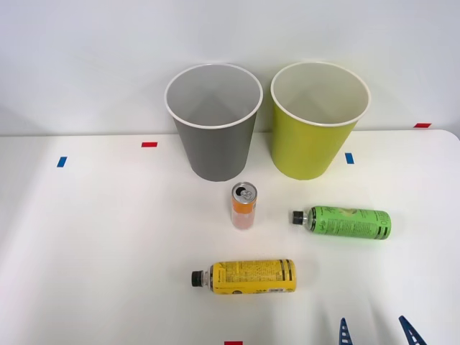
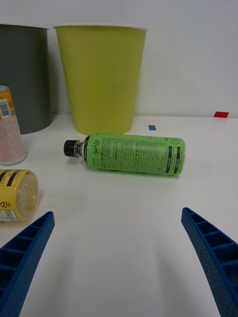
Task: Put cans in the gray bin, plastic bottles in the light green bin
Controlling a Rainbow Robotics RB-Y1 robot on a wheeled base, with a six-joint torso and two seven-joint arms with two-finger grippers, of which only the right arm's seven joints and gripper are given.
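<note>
Blue, ribbed and spread wide apart, the right pincer [image 2: 119,262] hangs low over the white table [image 1: 108,237] with nothing between its fingers and nothing touching them. In the front view its two fingertips just poke up at the near edge of the table.

Straight ahead of the pincer, square to the gap between the fingers, lies the bright green-labelled plastic bottle with a black cap [image 2: 130,153], on its side and across the line of approach. Lying that way, its round body offers itself to a grip across the middle, and I judge it the likeliest next pick. Directly beyond it stands the tall tapered yellow-green bin with a white rim [image 2: 101,74], upright and open-mouthed, so a bottle lifted here would only need carrying forward and up over the rim.

Off to the pincer's left and nearer lies the yellow-labelled plastic bottle with a black cap [image 1: 248,277], also on its side. Ahead and left of the pincer, the slim orange-to-pink metal can with a silver pull-tab top [image 1: 244,205] stands upright, just in front of the tall tapered gray bin with a white rim [image 1: 214,122], which sits beside the yellow-green one. Both bins look empty as far as their interiors show.
</note>
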